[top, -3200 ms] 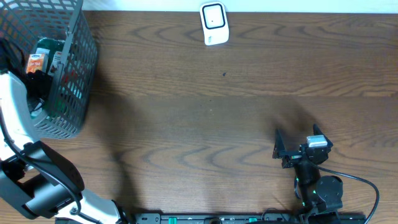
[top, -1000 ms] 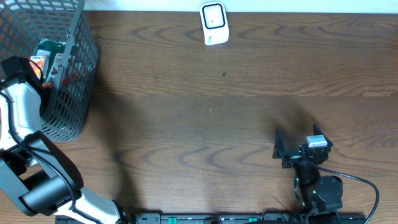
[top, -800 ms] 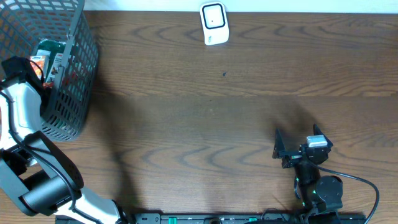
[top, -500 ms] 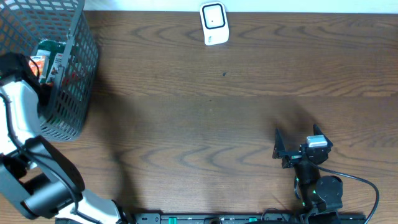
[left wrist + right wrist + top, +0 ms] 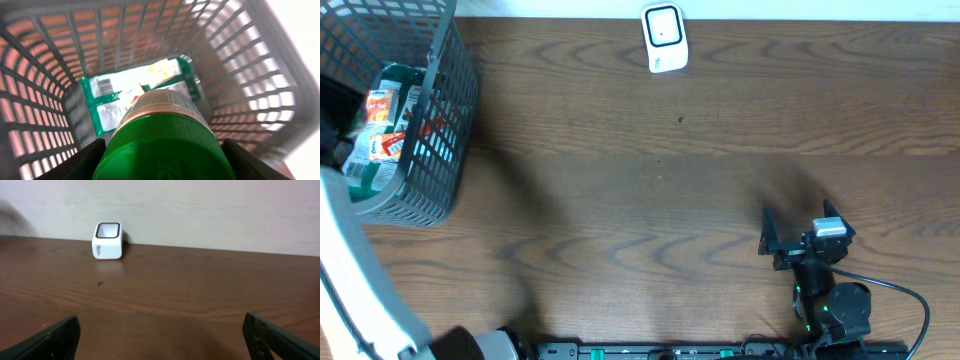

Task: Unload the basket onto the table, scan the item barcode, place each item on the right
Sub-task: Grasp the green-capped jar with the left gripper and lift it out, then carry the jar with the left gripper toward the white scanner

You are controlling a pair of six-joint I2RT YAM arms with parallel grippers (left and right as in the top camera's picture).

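In the left wrist view my left gripper (image 5: 162, 162) is shut on a green-capped bottle (image 5: 165, 135) with a white and orange label, one black finger (image 5: 82, 161) on each side of the cap. It hangs over the grey wire basket (image 5: 45, 75). From overhead the bottle (image 5: 378, 122) is out of sight, the gripper itself mostly hidden at the frame edge. The white barcode scanner (image 5: 664, 38) stands at the table's far edge, and in the right wrist view the scanner (image 5: 107, 240) sits far ahead. My right gripper (image 5: 772, 240) rests open and empty near the front right.
A green and white packet (image 5: 125, 95) lies on the basket floor under the bottle. The basket occupies the table's far left corner. A pale wall (image 5: 200, 210) rises behind the scanner. Brown wooden tabletop (image 5: 670, 190) spans between basket, scanner and right arm.
My left jaws closed onto the bottle, then the left arm rose with it in the basket. The right arm has not moved.
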